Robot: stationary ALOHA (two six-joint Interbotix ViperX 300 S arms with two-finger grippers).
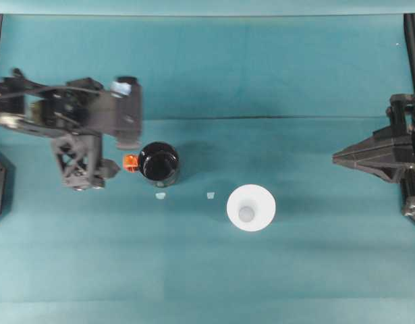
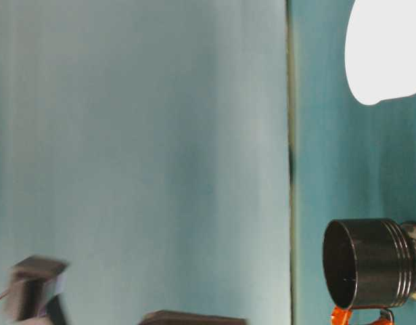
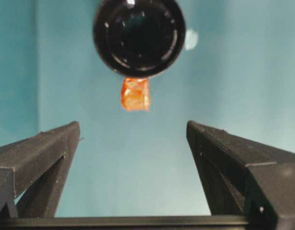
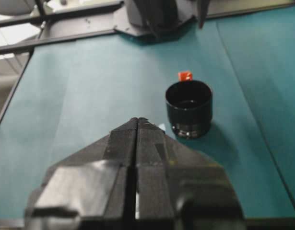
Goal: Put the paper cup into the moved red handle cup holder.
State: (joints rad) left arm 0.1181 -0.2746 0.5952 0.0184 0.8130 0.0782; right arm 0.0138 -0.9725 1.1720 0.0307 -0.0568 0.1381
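- I am looking down at a teal desk (image 1: 207,283); the task is sitting at its start by my reading: the holder is standing free, and the cup-in-holder step is not yet done.
- The left end effector (image 3: 133,143) is hanging just beside the holder on its handle side, jaws spread wide and gripping nothing; in its wrist view the orange tab is lying ahead of the gap, not between the fingers.
- The right end effector (image 1: 342,158) is sitting near the right edge of the desk, well apart from both objects, its fingers pressed together with nothing between them.
- I am judging that what is left is for the left end effector to grip and move the holder, then for the right one to open, take the cup and lower it into the holder.
- The white paper cup (image 1: 251,208) is standing upright, mouth up, right of centre, its wide rim tapering to a small greyish base.
- The red handle cup holder (image 1: 158,163) is a glossy black cylinder, upright, empty, left of centre.
- Its orange-red tab (image 1: 130,162) is pointing toward the left end effector.
- Two small pale scraps (image 1: 160,196) are lying between holder and cup.
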